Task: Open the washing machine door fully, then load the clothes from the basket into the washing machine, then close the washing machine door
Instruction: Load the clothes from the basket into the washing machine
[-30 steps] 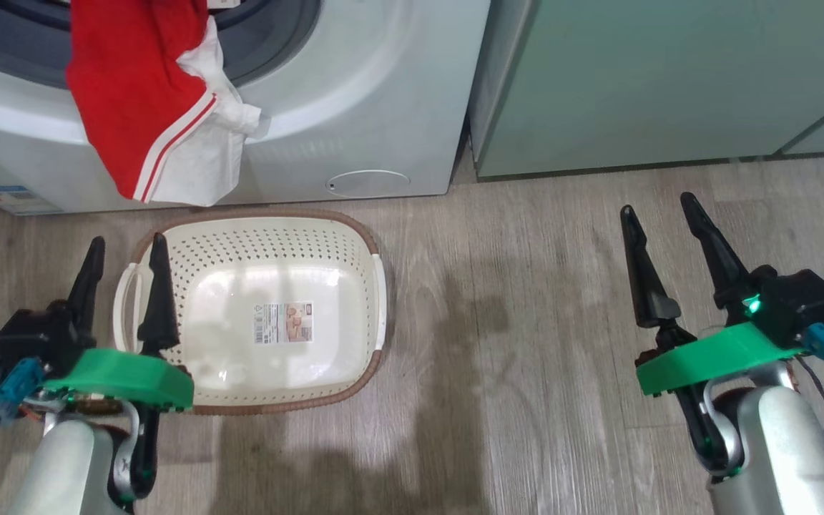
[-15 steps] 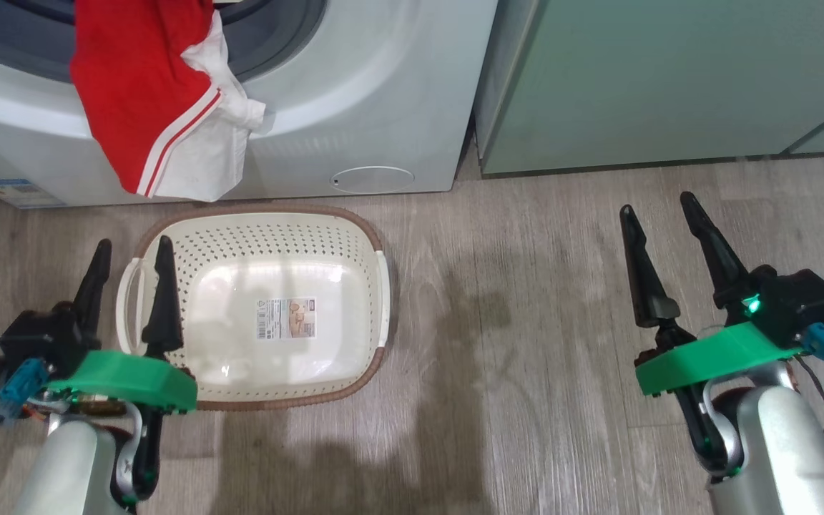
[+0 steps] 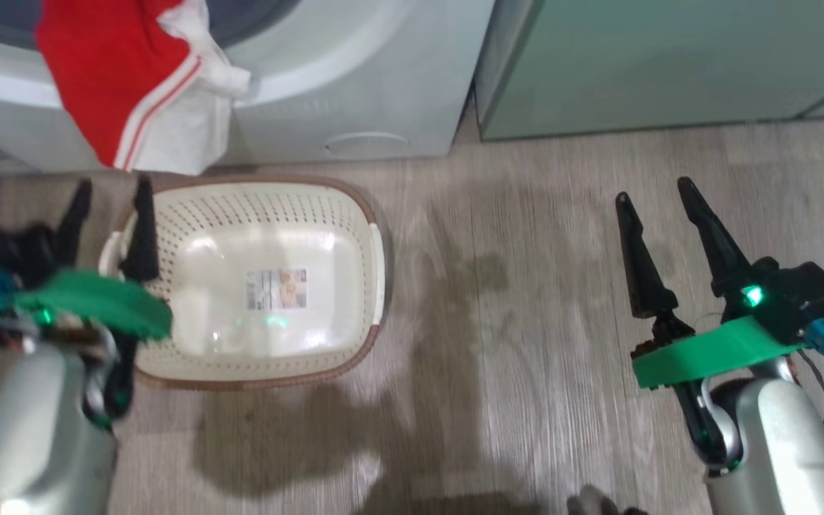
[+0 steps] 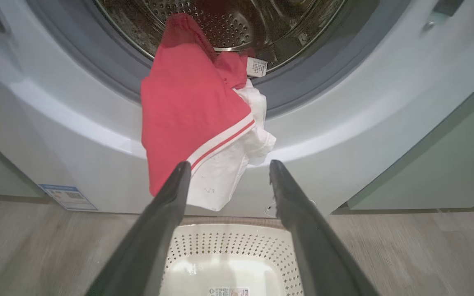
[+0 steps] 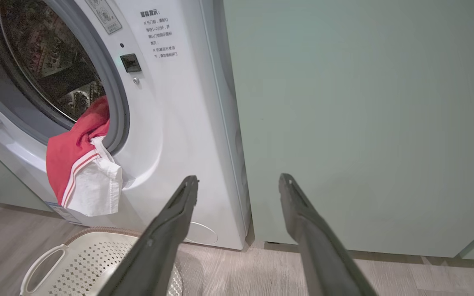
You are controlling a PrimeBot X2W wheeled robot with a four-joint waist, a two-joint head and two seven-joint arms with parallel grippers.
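Item, washing machine point(image 3: 355, 79): white front-loader at the far side of the wooden floor, steel drum point(image 4: 220, 24) and grey gasket point(image 4: 109, 78) uncovered, so the washing machine door is judged already swung aside for loading; item, cabinet point(image 3: 669, 64): pale green, standing just beside the machine on its right, not part of the job; item, basket point(image 3: 254, 204): cream, perforated, brown-rimmed, on the floor directly before the machine and under its mouth, placed there so garments travel a short way up, now holding nothing but the label point(image 3: 276, 288) on its bottom; item, clothes point(image 3: 108, 79): red fabric with a white panel and red-and-white stripe, draped over the lower lip of the gasket, upper part inside the drum, lower part hanging down the white front above the basket, judged only partly loaded and liable to be caught by the door unless pushed in; item, left gripper point(image 3: 113, 184): blurred in the head view, at the basket's left handle, fingers spread wide and grasping nothing, pointed at the hanging cloth in its wrist view, well placed to tuck it in; item, right gripper point(image 3: 654, 189): well apart over bare floor, fingers likewise released and empty, judged parked out of the way
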